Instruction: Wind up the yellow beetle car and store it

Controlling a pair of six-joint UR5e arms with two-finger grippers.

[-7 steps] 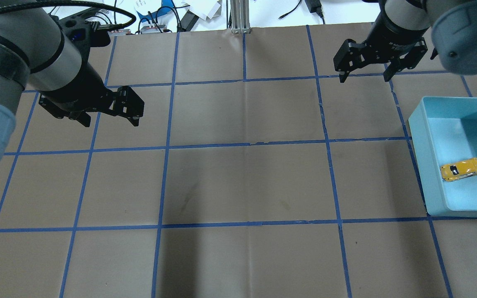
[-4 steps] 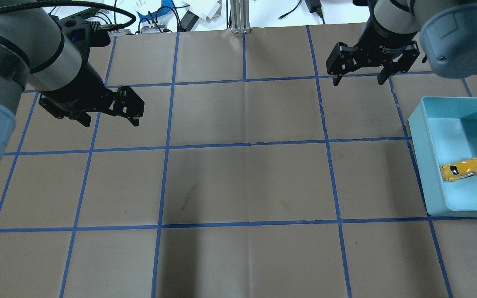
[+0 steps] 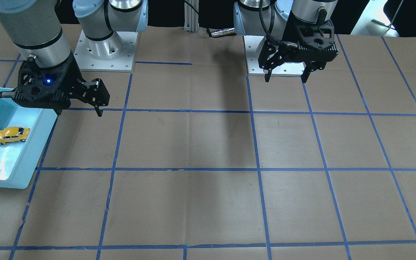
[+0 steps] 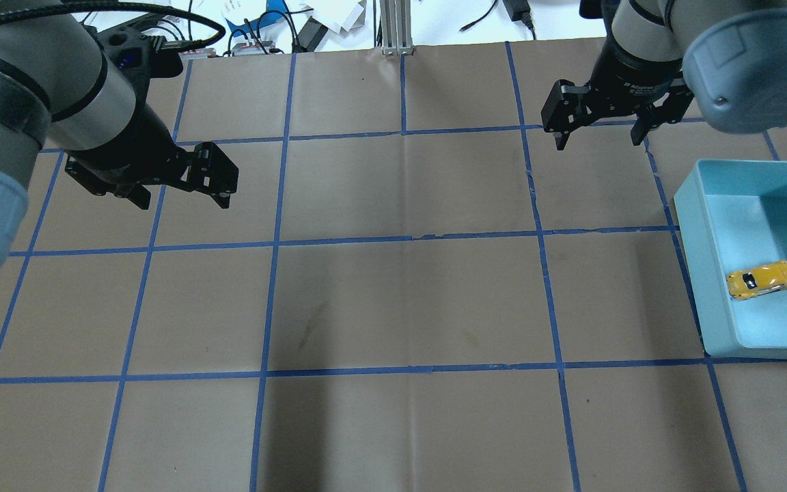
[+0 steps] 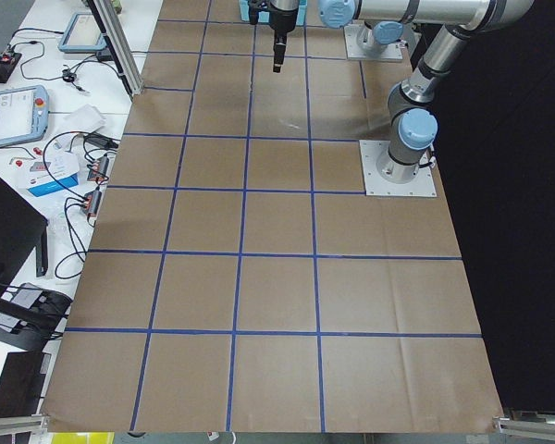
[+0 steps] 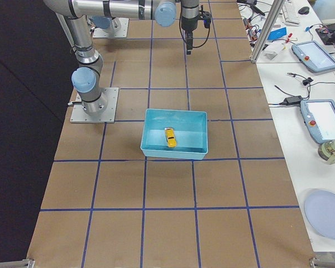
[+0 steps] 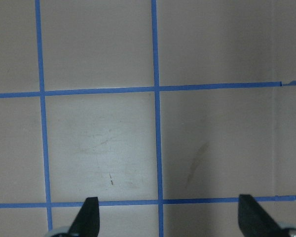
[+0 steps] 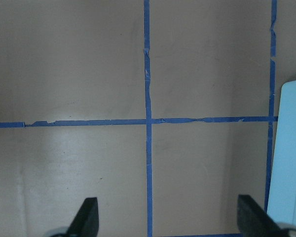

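Observation:
The yellow beetle car (image 4: pixel 762 280) lies inside a light blue bin (image 4: pixel 691 266) at the table's right edge, and it also shows in the front view (image 3: pixel 11 135) and the right exterior view (image 6: pixel 170 137). My right gripper (image 4: pixel 598 142) hangs open and empty above the table, beyond the bin's far left corner and well clear of the car. In its wrist view the right gripper (image 8: pixel 167 217) has only bare table between its fingers. My left gripper (image 4: pixel 182 199) hovers open and empty over the table's left side, with nothing but table in its wrist view (image 7: pixel 170 217).
The brown table carries a grid of blue tape lines (image 4: pixel 274 242). Cables and devices (image 4: pixel 277 24) lie past the far edge. A metal post (image 4: pixel 393 27) stands at the far middle. The bin's pale edge (image 8: pixel 293 163) shows at the right of the right wrist view.
My right gripper has shifted slightly and turned a little while staying open. The left arm and the car have not moved.

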